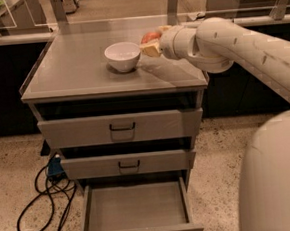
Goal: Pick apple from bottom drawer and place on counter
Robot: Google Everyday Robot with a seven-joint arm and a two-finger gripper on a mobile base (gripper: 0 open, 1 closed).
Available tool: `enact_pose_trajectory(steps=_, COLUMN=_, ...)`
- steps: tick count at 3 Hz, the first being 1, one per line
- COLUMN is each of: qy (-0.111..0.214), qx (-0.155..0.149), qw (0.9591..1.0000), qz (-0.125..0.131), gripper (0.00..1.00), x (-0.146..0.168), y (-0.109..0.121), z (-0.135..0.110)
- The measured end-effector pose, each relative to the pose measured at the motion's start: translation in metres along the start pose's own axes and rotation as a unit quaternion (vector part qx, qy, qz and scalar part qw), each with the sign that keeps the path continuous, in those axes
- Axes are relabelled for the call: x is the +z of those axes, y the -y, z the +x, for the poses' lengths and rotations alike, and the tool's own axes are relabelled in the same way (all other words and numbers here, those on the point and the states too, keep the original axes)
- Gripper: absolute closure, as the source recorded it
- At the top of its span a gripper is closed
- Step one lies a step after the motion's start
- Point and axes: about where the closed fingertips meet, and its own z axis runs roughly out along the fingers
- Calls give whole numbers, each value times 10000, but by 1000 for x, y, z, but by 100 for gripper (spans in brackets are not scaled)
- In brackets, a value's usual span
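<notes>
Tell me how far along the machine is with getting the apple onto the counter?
Done: the bottom drawer stands open with nothing in it, so the apple is out. In hand: the end effector grips the apple just above the counter, close beside the white bowl. Left: lower it onto the bare surface and let go.
</notes>
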Motion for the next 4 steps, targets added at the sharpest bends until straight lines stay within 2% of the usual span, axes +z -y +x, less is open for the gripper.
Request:
enact_pose_trajectory(steps=1, qy=-306, qx=21, qw=9993, qz=-217, gripper=100, x=7, y=-2, z=30)
enact_pose_trajectory(steps=2, qy=-490, qx=68, qw=9987, qz=-109, gripper=100, x=-4, y=11, z=48)
enact_pose_trajectory(steps=3, qy=-491, qx=67, qw=9987, qz=-108, gripper=81, x=-4, y=11, z=48)
enact_pose_trajectory(steps=4, qy=-491, qx=67, qw=9987, qz=-108, gripper=58, x=-4, y=11, z=48)
